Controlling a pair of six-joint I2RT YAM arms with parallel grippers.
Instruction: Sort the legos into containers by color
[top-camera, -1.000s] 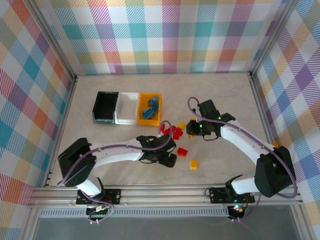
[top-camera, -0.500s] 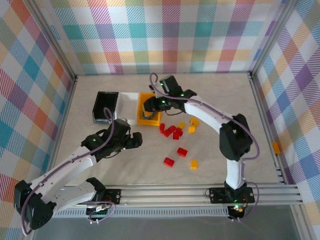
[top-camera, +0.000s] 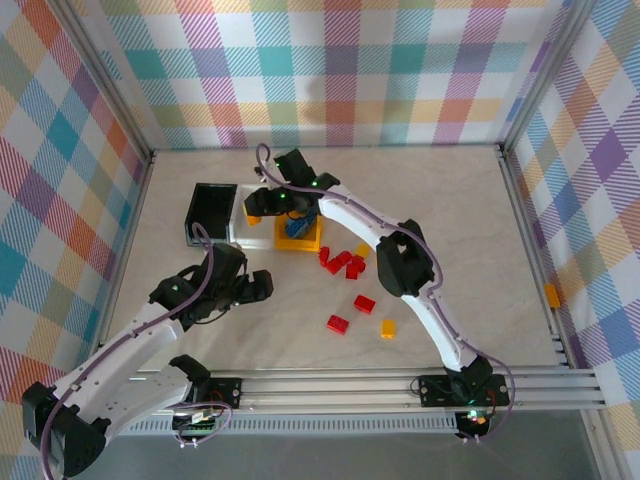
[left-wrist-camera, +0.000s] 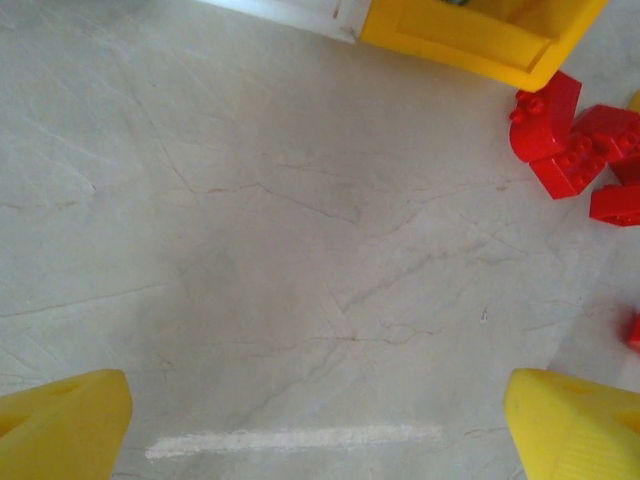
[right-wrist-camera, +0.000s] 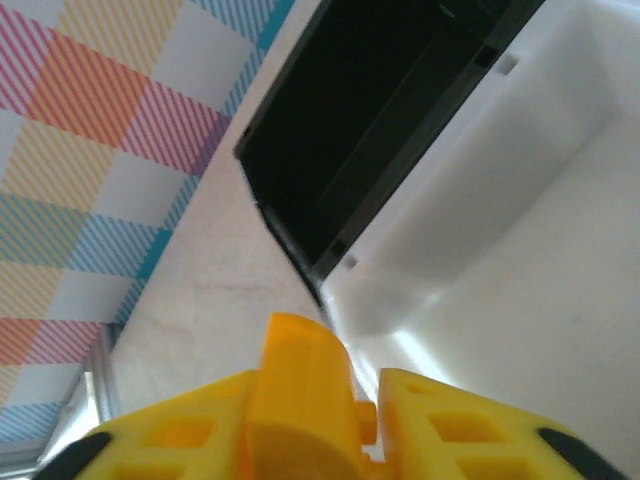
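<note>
My right end effector (right-wrist-camera: 315, 445) hangs over the white bin (right-wrist-camera: 520, 200) with a yellow lego (right-wrist-camera: 298, 370) between its fingers. I read that as grasped, though the wrist view is too tight to show how firmly. The lego sits close to the wall shared with the black bin (right-wrist-camera: 380, 130). If the grip lets go here, I judge it could strike that rim and bounce into the black bin or out onto the desk (top-camera: 450, 220). My right arm also stretches across the orange bin (top-camera: 300, 243), which holds the blue legos (top-camera: 300, 224), so a careless pull back could nudge that bin or its neighbours. My left end effector (left-wrist-camera: 320, 430) is released, fingers wide apart over bare desk. It is near the red legos (left-wrist-camera: 570, 150), and a low sweep could scatter them. In the top view my arm covers part of the white bin and part of the orange one. The black bin's inside is too dark to make out. Red and yellow legos lie loose on the desk.
</note>
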